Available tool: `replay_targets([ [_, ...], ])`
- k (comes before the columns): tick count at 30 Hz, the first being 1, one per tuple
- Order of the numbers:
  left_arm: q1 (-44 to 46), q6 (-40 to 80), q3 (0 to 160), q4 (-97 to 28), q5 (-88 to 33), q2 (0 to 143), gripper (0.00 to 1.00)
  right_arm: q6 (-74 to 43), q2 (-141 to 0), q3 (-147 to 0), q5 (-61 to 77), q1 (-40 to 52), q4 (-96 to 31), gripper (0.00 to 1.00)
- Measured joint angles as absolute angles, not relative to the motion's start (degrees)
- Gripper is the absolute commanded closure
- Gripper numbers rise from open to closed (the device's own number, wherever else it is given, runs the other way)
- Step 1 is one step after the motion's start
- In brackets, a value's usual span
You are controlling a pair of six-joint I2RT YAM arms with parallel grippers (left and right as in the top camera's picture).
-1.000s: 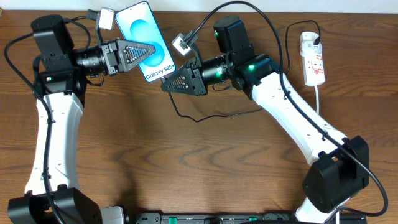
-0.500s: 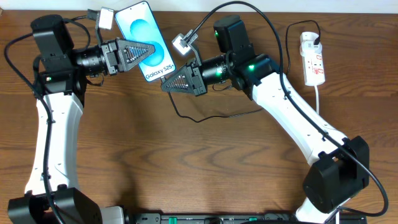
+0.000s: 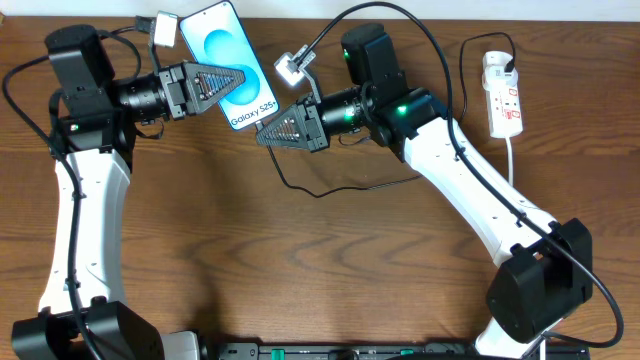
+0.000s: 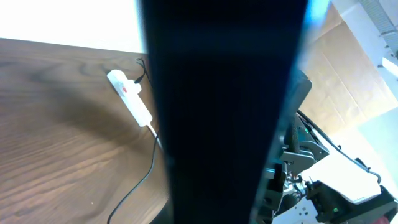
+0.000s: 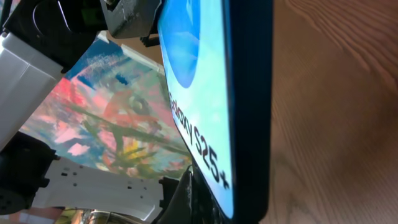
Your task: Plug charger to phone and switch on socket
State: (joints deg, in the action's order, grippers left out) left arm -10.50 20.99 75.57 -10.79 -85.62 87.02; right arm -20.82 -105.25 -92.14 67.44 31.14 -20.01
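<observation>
L gripper (image 3: 222,80) clamped on phone (image 3: 215,45), fingers across lower screen; phone held off table (image 3: 300,270) at far left, screen up, tilted. R gripper (image 3: 268,135) clenched tight, tip just beside phone's near-right corner. Charger (image 3: 300,188) cable ran out from under R tip, looped on table twd right; R seemed to pinch cable end, plug itself hidden. R wrist view: phone's screen and dark side edge mid-frame, v. close. Socket (image 3: 503,100) lay far right, well apart from both grippers, w/ white cord trailing near.
</observation>
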Motion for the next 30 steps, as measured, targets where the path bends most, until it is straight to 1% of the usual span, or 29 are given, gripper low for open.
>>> replay_targets([
  [6, -10.6, 21.0, 75.7, -12.1, -85.1, 87.0, 0.93, -21.8, -105.3, -91.7, 68.0, 30.9, -18.9, 0.98],
  [17, -9.6, 20.9, 76.8, -12.5, -83.8, 87.0, 0.93, -25.2, -105.3, -90.3, 69.8, 30.3, -13.0, 0.99],
  [21, -9.6, 19.8, 77.4, -16.3, -83.4, 87.0, 0.93, -26.6, -105.3, -90.1, 71.1, 30.3, -12.1, 0.99],
  [30, -9.7, 12.8, 79.1, -27.1, -83.2, 87.0, 0.93, -29.6, -105.6, -88.8, 74.7, 30.3, -9.3, 0.99],
])
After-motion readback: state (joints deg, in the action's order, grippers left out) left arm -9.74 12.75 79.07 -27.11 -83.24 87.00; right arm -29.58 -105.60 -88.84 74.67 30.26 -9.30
